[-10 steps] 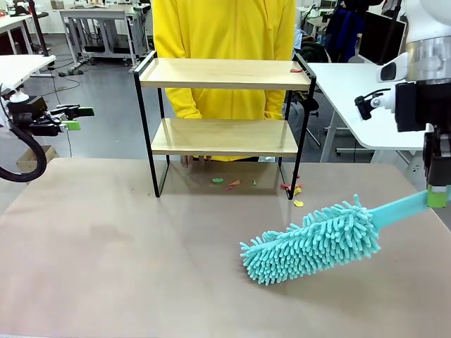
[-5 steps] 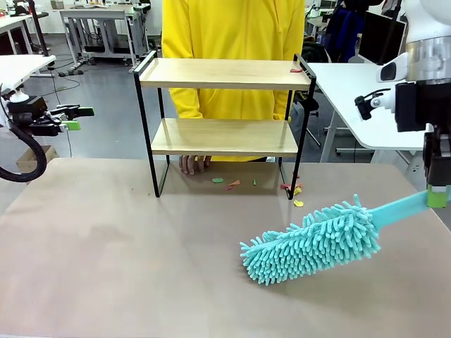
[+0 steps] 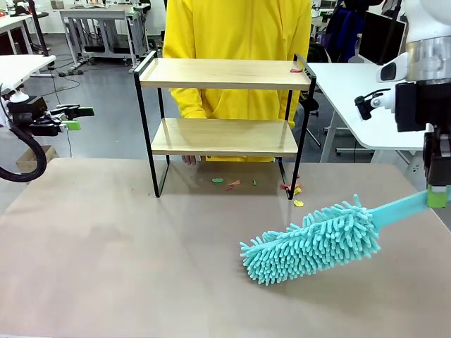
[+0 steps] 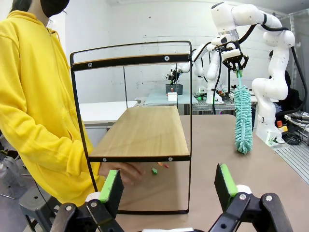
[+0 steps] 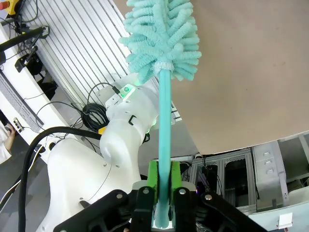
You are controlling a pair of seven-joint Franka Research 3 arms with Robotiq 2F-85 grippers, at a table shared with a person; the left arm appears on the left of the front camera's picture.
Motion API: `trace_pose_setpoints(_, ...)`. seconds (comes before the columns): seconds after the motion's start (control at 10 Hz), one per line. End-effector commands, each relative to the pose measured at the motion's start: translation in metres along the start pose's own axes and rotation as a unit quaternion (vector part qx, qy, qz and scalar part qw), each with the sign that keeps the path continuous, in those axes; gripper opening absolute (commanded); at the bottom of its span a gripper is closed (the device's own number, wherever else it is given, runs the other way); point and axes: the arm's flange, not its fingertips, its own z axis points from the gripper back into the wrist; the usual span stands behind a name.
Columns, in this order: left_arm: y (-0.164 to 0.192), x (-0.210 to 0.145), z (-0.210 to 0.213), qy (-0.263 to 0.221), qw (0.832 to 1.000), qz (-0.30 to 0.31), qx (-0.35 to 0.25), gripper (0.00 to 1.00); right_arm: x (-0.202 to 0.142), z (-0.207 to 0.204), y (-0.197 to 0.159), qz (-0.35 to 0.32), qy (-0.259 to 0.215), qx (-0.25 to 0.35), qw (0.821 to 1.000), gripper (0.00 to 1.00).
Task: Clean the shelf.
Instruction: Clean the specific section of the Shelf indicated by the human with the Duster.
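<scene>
The shelf [image 3: 224, 73] stands at the far side of the table [image 3: 106, 246], about midway across, both wooden boards level in the black frame. A person in a yellow hoodie [image 3: 236, 28] stands close behind it.

The right gripper [image 3: 437, 198] sits out at the table's right edge, well apart from the shelf and nearer the robot's side. Its green pads are clamped tight on the teal handle of a fluffy duster [image 3: 313, 243]. The wrist view shows the handle pinched squarely between the fingers of the right gripper [image 5: 163, 175], with the duster [image 5: 161, 34] reaching away from them. The mop head slants low over the tabletop, in front of the shelf's right legs but not reaching them. Whether its strands touch the surface I cannot tell.

The left gripper [image 3: 78, 118] hangs off the table's left side, jaws spread wide with nothing in them, aimed at the shelf. Between the pads of the left gripper [image 4: 168, 183], its camera looks end-on at the shelf [image 4: 145, 130], and the person's hand [image 4: 126, 173] rests on the table beyond the lower board.

The tabletop is a pale beige, bare but for small coloured scraps [image 3: 232, 183] lying under and beside the rack. One red scrap [image 3: 297, 70] sits at the right end of the top board. Around it are white work tables [image 3: 352, 91], a grey floor, benches and cables.
</scene>
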Motion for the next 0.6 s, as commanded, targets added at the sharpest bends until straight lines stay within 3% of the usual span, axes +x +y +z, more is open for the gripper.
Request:
trace_pose_setpoints(0.0,-0.0022,0.0017,0.0003,-0.001,1.000,-0.006,0.001,1.00,-0.0022,0.0014,0.0010,0.001,-0.003,0.007,1.000,0.13)
trace_pose_setpoints(0.5,-0.0022,0.0017,0.0003,-0.001,1.000,-0.006,0.001,1.00,-0.0022,0.0014,0.0010,0.001,-0.003,0.007,1.000,0.13)
